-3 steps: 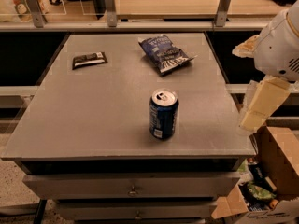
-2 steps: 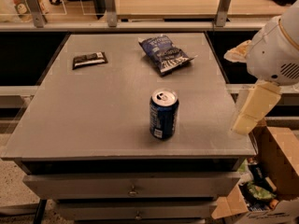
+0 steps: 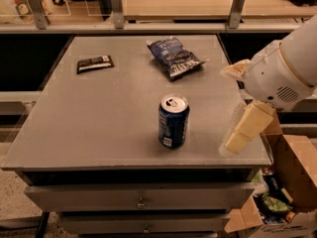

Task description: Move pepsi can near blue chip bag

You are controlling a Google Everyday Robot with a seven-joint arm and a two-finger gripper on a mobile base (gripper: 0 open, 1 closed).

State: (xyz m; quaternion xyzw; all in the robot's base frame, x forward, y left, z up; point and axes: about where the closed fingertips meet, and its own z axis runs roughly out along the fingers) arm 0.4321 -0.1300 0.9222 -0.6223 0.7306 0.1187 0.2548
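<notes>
Gripper hovered over the table edge (open or closed, I couldn't tell), right of the upright pepsi can.

Upright pepsi can near front, wrinkly blue chip bag flat well behind, tool at right

On the table, pepsi can front-centre, blue chip bag behind it, wrapper back-left; tool at right edge.

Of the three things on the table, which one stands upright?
The pepsi can, near the front, stands upright; the blue chip bag and the black wrapper lie flat farther back. The gripper hangs to the can's right.
</notes>
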